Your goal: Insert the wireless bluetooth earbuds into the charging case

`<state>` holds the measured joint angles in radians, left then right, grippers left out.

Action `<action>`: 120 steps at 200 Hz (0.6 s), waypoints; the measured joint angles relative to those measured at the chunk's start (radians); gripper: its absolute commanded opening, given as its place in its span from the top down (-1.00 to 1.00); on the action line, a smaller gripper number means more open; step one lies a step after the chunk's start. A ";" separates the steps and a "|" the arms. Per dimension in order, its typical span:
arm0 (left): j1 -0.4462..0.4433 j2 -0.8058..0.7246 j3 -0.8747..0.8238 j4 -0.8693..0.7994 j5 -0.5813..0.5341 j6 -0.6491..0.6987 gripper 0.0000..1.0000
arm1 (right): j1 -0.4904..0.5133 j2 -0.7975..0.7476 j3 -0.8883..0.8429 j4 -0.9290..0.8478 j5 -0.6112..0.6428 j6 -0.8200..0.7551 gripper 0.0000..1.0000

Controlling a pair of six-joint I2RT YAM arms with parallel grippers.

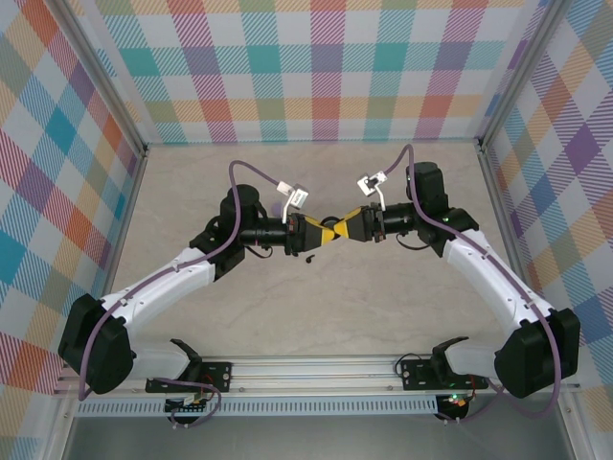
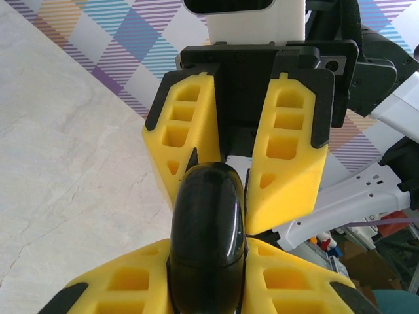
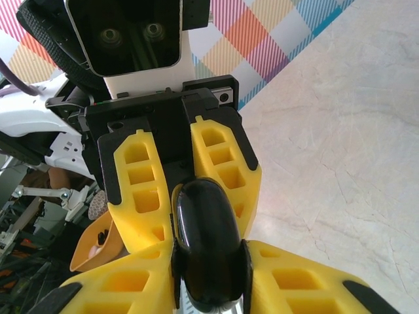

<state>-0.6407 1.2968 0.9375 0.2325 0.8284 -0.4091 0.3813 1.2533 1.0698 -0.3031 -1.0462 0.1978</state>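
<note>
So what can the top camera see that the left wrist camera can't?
Top camera: the whole left arm and right arm, plus a tiny dark thing on the table, maybe an earbud, too small to tell. Left wrist camera: the shiny black case up close, pinched from both ends, and the holes in the yellow fingers. Both: the left tool and right tool meeting tip to tip above the pale table.
</note>
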 measured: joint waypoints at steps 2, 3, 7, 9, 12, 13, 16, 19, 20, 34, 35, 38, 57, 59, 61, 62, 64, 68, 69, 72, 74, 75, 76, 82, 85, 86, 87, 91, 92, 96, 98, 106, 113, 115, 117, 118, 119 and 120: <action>0.000 0.000 0.000 -0.002 -0.001 0.002 0.82 | 0.000 0.000 0.000 -0.002 0.002 0.000 0.24; 0.000 0.000 0.000 -0.002 -0.003 0.003 0.82 | 0.000 0.000 0.000 -0.001 0.003 -0.001 0.24; 0.000 0.000 0.000 -0.003 -0.007 0.007 0.83 | 0.002 0.000 0.000 -0.004 0.010 0.003 0.20; 0.000 0.000 0.000 -0.007 -0.009 0.010 0.84 | 0.002 -0.001 0.000 -0.006 0.014 0.002 0.18; 0.000 0.000 0.001 -0.012 -0.016 0.011 0.85 | 0.004 -0.002 0.000 -0.008 0.018 0.001 0.15; 0.000 0.000 0.001 -0.013 -0.018 0.013 0.85 | 0.005 -0.002 0.000 -0.009 0.021 0.003 0.13; 0.000 0.000 0.002 -0.019 -0.023 0.018 0.86 | 0.005 -0.003 0.000 -0.012 0.029 0.003 0.07; 0.000 0.000 0.002 -0.023 -0.029 0.019 0.86 | 0.007 -0.005 0.000 -0.013 0.034 0.003 0.00; 0.000 0.000 0.002 -0.024 -0.030 0.023 0.86 | 0.007 -0.006 0.000 -0.014 0.040 0.004 -0.01; 0.000 0.000 0.006 -0.053 -0.062 0.049 0.87 | 0.012 -0.021 0.001 -0.031 0.079 0.005 -0.05; 0.000 0.000 0.007 -0.055 -0.064 0.053 0.87 | 0.012 -0.023 0.001 -0.034 0.085 0.005 -0.06; 0.000 0.000 0.008 -0.059 -0.071 0.060 0.87 | 0.013 -0.028 0.002 -0.035 0.096 0.003 -0.07; 0.000 -0.006 0.007 -0.070 -0.115 0.116 0.91 | 0.013 -0.060 0.004 -0.060 0.150 0.003 -0.12; 0.000 -0.007 0.007 -0.070 -0.119 0.121 0.92 | 0.013 -0.063 0.004 -0.063 0.154 0.003 -0.12; 0.000 -0.008 0.006 -0.069 -0.122 0.132 0.92 | 0.013 -0.065 0.004 -0.064 0.156 0.003 -0.12; 0.000 -0.008 0.005 -0.068 -0.123 0.136 0.92 | 0.013 -0.067 0.005 -0.066 0.159 0.003 -0.12; 0.000 -0.009 0.004 -0.064 -0.125 0.143 0.93 | 0.013 -0.069 0.006 -0.068 0.163 0.003 -0.12; 0.000 -0.011 0.000 -0.058 -0.130 0.161 0.94 | 0.013 -0.073 0.008 -0.073 0.170 0.002 -0.13; 0.000 -0.012 -0.001 -0.056 -0.130 0.165 0.94 | 0.013 -0.074 0.009 -0.074 0.172 0.003 -0.13; 0.000 -0.014 -0.006 -0.051 -0.133 0.175 0.95 | 0.013 -0.076 0.011 -0.078 0.177 0.002 -0.13; 0.000 -0.017 -0.009 -0.047 -0.135 0.185 0.96 | 0.014 -0.077 0.013 -0.081 0.181 0.002 -0.13; 0.000 -0.018 -0.012 -0.046 -0.135 0.193 0.96 | 0.014 -0.077 0.013 -0.081 0.183 0.002 -0.13; 0.000 -0.019 -0.013 -0.044 -0.135 0.196 0.96 | 0.014 -0.077 0.014 -0.082 0.184 0.002 -0.14; 0.000 -0.026 -0.024 -0.037 -0.142 0.219 0.96 | 0.017 -0.079 0.018 -0.086 0.196 0.002 -0.15; 0.000 -0.030 -0.030 -0.032 -0.143 0.229 0.96 | 0.018 -0.079 0.019 -0.087 0.201 0.002 -0.16; 0.000 -0.031 -0.033 -0.030 -0.143 0.234 0.96 | 0.018 -0.079 0.020 -0.087 0.203 0.002 -0.16; 0.000 -0.032 -0.034 -0.029 -0.144 0.238 0.96 | 0.019 -0.079 0.020 -0.088 0.203 0.002 -0.16; 0.000 -0.036 -0.040 -0.026 -0.147 0.252 0.96 | 0.021 -0.079 0.021 -0.090 0.211 0.002 -0.17; 0.000 -0.037 -0.042 -0.023 -0.149 0.257 0.96 | 0.021 -0.079 0.021 -0.090 0.211 0.002 -0.17; 0.000 -0.039 -0.046 -0.020 -0.151 0.273 0.96 | 0.024 -0.079 0.021 -0.093 0.219 0.002 -0.18; 0.000 -0.040 -0.048 -0.020 -0.151 0.280 0.96 | 0.025 -0.079 0.021 -0.094 0.221 0.002 -0.18; 0.000 -0.042 -0.050 -0.018 -0.151 0.309 0.96 | 0.029 -0.079 0.021 -0.103 0.230 0.001 -0.19; 0.000 -0.042 -0.051 -0.016 -0.150 0.333 0.96 | 0.034 -0.079 0.021 -0.109 0.237 -0.001 -0.20; 0.000 -0.042 -0.051 -0.015 -0.150 0.341 0.96 | 0.035 -0.079 0.021 -0.111 0.238 -0.001 -0.20; 0.000 -0.042 -0.051 -0.015 -0.150 0.347 0.96 | 0.037 -0.079 0.021 -0.112 0.240 -0.002 -0.21; 0.000 -0.042 -0.051 -0.015 -0.150 0.349 0.96 | 0.038 -0.079 0.021 -0.113 0.241 -0.003 -0.21; 0.000 -0.042 -0.051 -0.015 -0.150 0.351 0.96 | 0.039 -0.079 0.021 -0.113 0.242 -0.003 -0.21; 0.000 -0.042 -0.051 -0.015 -0.150 0.354 0.96 | 0.040 -0.079 0.021 -0.114 0.243 -0.004 -0.21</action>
<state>-0.6411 1.2552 0.8867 0.2173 0.6785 -0.0547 0.4210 1.1748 1.0912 -0.4171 -0.8032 0.1940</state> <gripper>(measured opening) 0.219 0.598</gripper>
